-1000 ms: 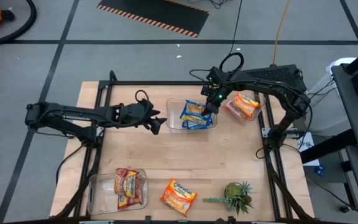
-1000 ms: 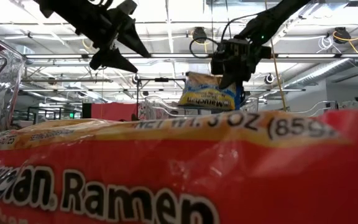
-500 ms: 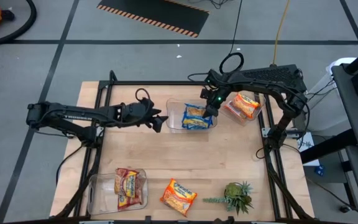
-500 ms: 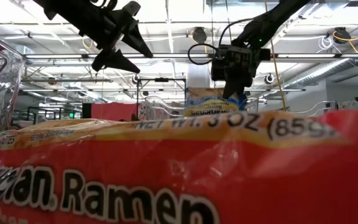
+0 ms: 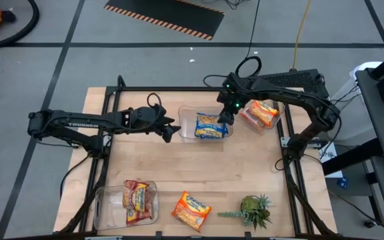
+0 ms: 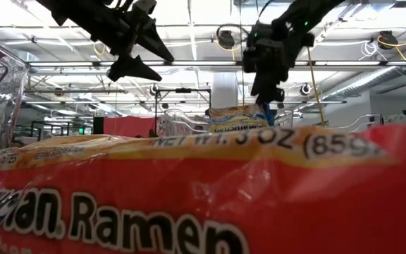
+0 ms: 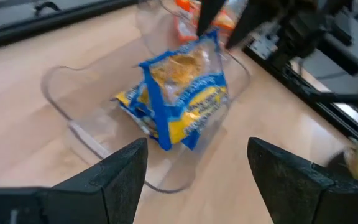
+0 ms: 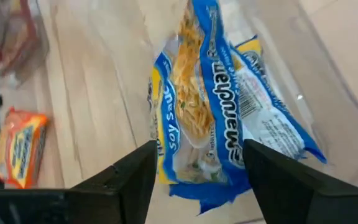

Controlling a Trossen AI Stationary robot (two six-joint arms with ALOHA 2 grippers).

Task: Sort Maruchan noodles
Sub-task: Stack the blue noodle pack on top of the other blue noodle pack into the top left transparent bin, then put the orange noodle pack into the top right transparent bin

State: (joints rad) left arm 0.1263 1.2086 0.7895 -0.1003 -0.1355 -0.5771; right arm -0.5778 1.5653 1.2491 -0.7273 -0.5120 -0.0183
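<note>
Blue-and-yellow Maruchan packets (image 5: 211, 127) lie in a clear bin (image 5: 187, 128) at the table's far middle. The top packet (image 7: 179, 99) stands tilted on its edge, resting on the one beneath it. My right gripper (image 5: 225, 117) is open just above them, with the top packet (image 8: 210, 106) below its spread fingers. My left gripper (image 5: 172, 131) is open and empty, hovering just left of the bin. An orange packet (image 5: 191, 209) lies loose at the near edge.
A clear bin with orange packets (image 5: 262, 113) stands at the far right. A clear bin with red-brown packets (image 5: 137, 201) stands at the near left. A small green plant (image 5: 253, 210) sits at the near right. A red packet (image 6: 189, 190) fills the low view's foreground.
My right gripper has lowered a blue-and-yellow packet into the middle bin, let it go and gone up a little. The packet now rests tilted on the packets in the bin.
</note>
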